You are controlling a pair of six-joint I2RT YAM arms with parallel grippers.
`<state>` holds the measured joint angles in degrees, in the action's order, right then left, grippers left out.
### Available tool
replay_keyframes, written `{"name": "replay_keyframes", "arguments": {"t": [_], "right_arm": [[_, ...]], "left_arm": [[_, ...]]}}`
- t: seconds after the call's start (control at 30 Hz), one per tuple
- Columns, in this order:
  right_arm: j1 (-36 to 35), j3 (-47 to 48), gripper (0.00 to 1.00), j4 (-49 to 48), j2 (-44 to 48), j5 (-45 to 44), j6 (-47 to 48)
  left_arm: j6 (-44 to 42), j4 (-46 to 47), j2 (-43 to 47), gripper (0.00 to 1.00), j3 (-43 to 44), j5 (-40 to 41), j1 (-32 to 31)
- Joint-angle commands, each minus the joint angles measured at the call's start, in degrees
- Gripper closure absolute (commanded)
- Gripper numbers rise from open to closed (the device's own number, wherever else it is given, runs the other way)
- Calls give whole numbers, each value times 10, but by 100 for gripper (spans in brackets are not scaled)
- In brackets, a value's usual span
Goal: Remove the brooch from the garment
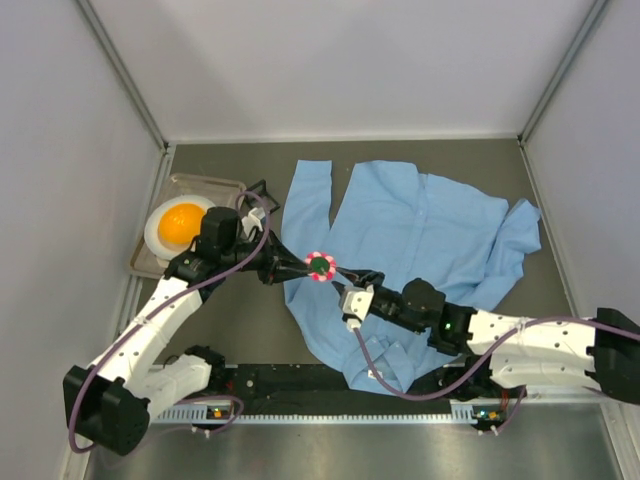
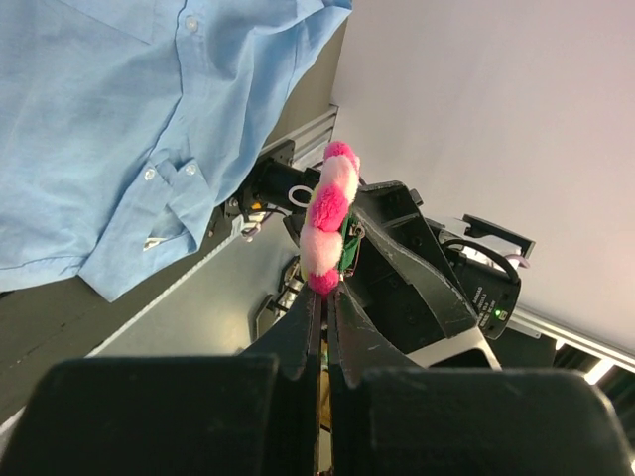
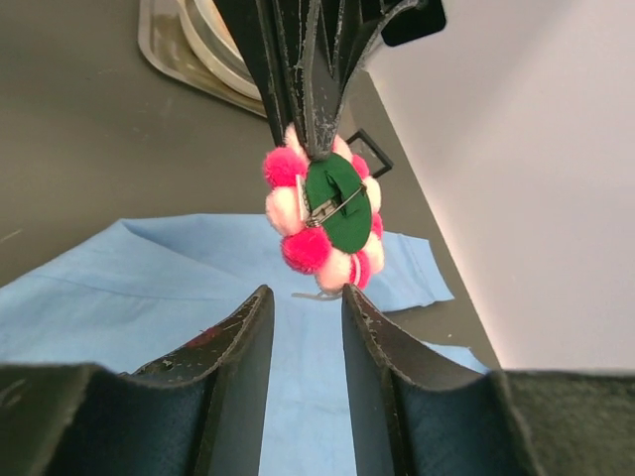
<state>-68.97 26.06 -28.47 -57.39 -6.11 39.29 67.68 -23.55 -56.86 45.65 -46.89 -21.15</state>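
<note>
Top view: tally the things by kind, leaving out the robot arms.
Shirt: 1
Brooch: 1
Metal tray: 1
White plate: 1
Orange round thing: 1
Black frame: 1
Total: 6

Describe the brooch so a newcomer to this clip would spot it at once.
Start from the blue shirt spread across the middle of the table. Over its left edge, the brooch is pinched in the left hand. It is the only small ring of pink and pale pompoms, with a green back.
</note>
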Motion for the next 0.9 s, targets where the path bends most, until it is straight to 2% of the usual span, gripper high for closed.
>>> {"name": "replay_keyframes", "arguments": {"t": [0.0,0.2,0.4,0.47,0.57,0.63,0.67,0.7,0.77,0.8,0.87], "right_arm": [[-15,27,67,-69,-13,-29,40],[-18,47,67,-65,-35,-28,49],[-20,48,86,-84,-47,-36,52],[-21,49,97,-88,-55,-42,50],[-21,53,100,-106,-71,-59,26],[-20,56,100,-137,-85,-65,-8],[-13,58,100,-145,-106,-62,-19],[-9,63,100,-149,-117,-59,-47],[12,72,100,-184,-143,-45,-83],[23,76,100,-189,-167,-20,-132],[65,100,100,-196,-197,3,-195]], "left_arm": [[27,25,7,100,1,-13,2],[39,32,6,100,-2,-14,3],[47,32,8,100,-2,-14,3],[49,33,9,100,-3,-12,3],[32,25,11,100,7,6,8],[-35,-52,16,74,29,49,20],[-60,-84,27,56,58,82,21],[-108,-123,35,50,72,162,22],[-135,-160,60,40,99,240,22],[-163,-181,68,38,105,294,25],[-191,-200,88,36,118,341,26]]}}
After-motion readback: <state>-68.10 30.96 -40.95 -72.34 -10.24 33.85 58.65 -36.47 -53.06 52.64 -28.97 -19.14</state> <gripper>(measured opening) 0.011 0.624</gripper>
